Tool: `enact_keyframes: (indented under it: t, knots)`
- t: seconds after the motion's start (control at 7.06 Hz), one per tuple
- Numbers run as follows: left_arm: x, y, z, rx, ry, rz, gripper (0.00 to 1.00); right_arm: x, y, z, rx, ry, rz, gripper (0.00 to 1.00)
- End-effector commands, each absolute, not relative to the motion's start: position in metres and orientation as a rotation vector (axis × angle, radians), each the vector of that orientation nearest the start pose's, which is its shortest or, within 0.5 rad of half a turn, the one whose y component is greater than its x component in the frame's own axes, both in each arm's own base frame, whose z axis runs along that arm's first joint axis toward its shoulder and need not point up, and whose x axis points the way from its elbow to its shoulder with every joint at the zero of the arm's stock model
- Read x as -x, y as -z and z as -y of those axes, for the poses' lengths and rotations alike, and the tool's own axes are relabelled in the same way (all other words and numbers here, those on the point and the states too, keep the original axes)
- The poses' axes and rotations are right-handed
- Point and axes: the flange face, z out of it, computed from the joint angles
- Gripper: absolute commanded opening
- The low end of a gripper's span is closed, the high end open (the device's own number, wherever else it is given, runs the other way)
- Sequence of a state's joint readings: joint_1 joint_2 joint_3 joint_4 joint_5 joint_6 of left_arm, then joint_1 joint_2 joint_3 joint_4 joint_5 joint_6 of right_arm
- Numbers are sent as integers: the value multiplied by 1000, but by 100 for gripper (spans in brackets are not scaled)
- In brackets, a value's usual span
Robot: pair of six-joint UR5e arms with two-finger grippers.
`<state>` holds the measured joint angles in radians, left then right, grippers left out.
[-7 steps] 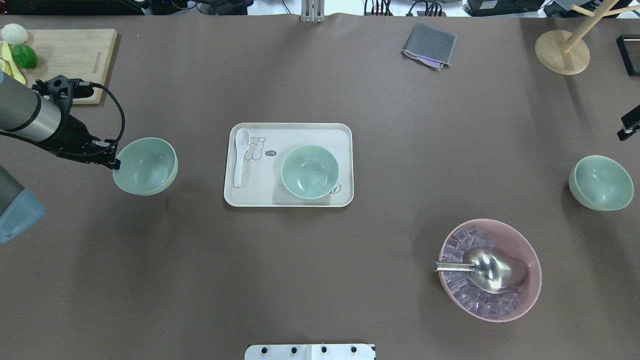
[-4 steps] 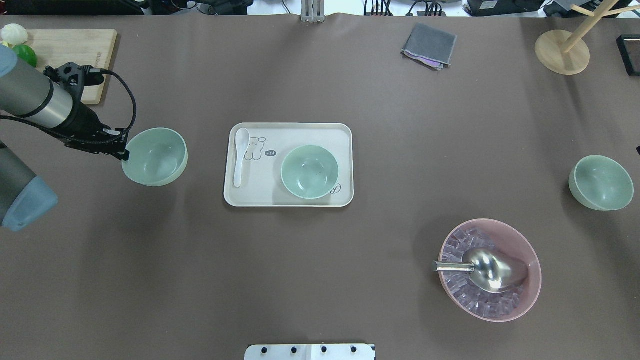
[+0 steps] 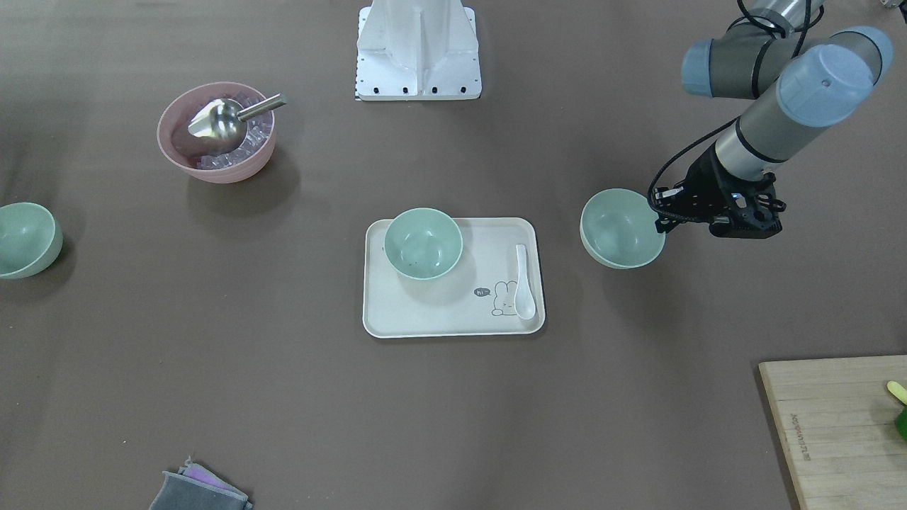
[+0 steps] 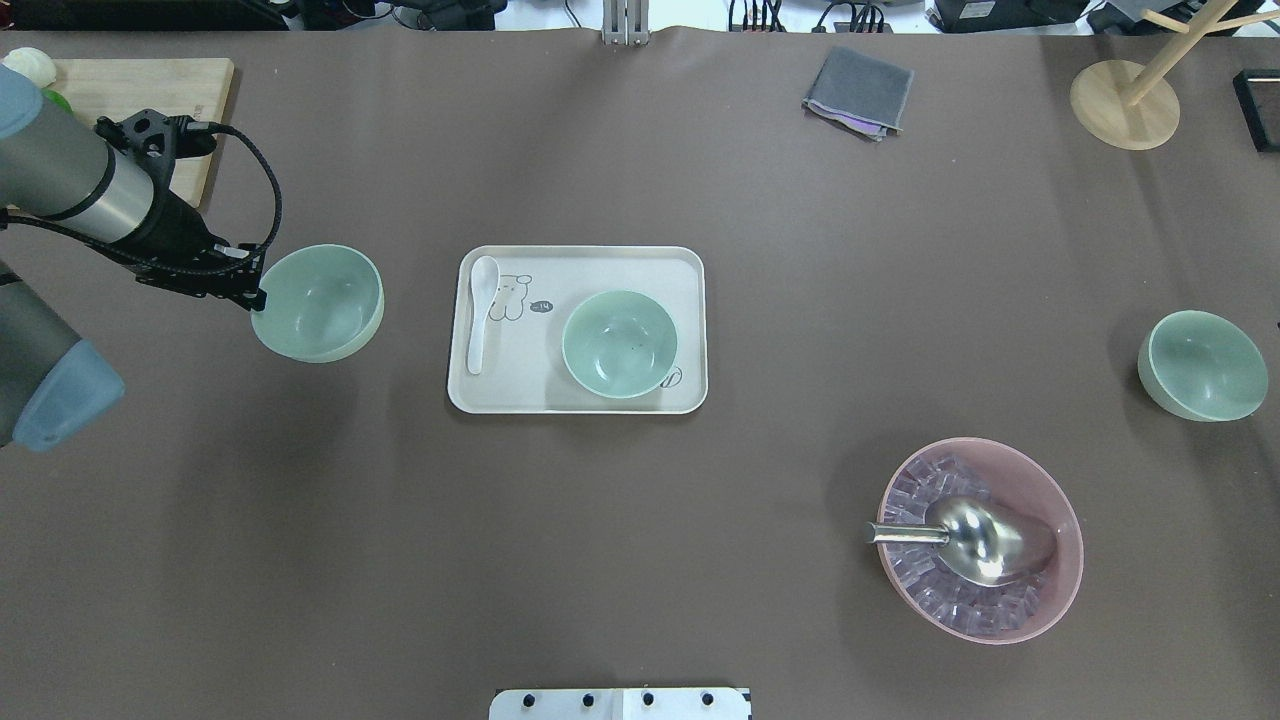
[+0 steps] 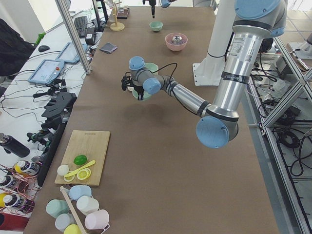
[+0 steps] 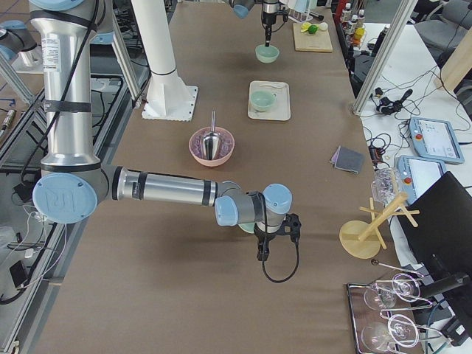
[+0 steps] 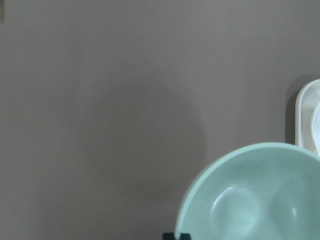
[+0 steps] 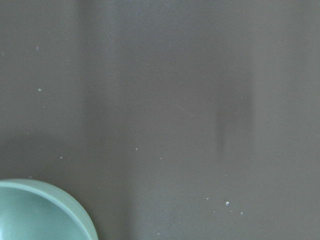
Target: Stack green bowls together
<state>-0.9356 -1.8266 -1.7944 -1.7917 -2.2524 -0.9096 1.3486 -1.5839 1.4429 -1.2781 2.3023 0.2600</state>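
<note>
A green bowl (image 4: 318,303) is pinched by its rim in the left claw (image 4: 255,297), seemingly held clear of the counter (image 4: 640,560), and the second green bowl (image 4: 620,343), on the tray (image 4: 600,262), is found to its right, nearer than the third green bowl (image 4: 1200,365).

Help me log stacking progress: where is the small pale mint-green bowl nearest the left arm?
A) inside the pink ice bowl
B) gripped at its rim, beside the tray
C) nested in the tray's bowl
B: the left gripper pinches the rim of the small pale mint-green bowl, clear of the cream rectangular tray.
</note>
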Motion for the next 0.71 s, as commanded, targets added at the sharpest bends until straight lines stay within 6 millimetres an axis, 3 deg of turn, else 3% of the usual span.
enact_keyframes:
  t: [0.0, 0.28, 0.57]
  knots:
    - [-288, -388, 510, -26, 16, -934, 0, 55, -671, 502, -2, 36, 799, 94]
    - [-288, -386, 510, -27, 15, -937, 0, 88, -664, 496, -17, 44, 829, 94]
    - [-289, -386, 510, -24, 14, -938, 0, 105, -677, 482, 16, 57, 817, 91]
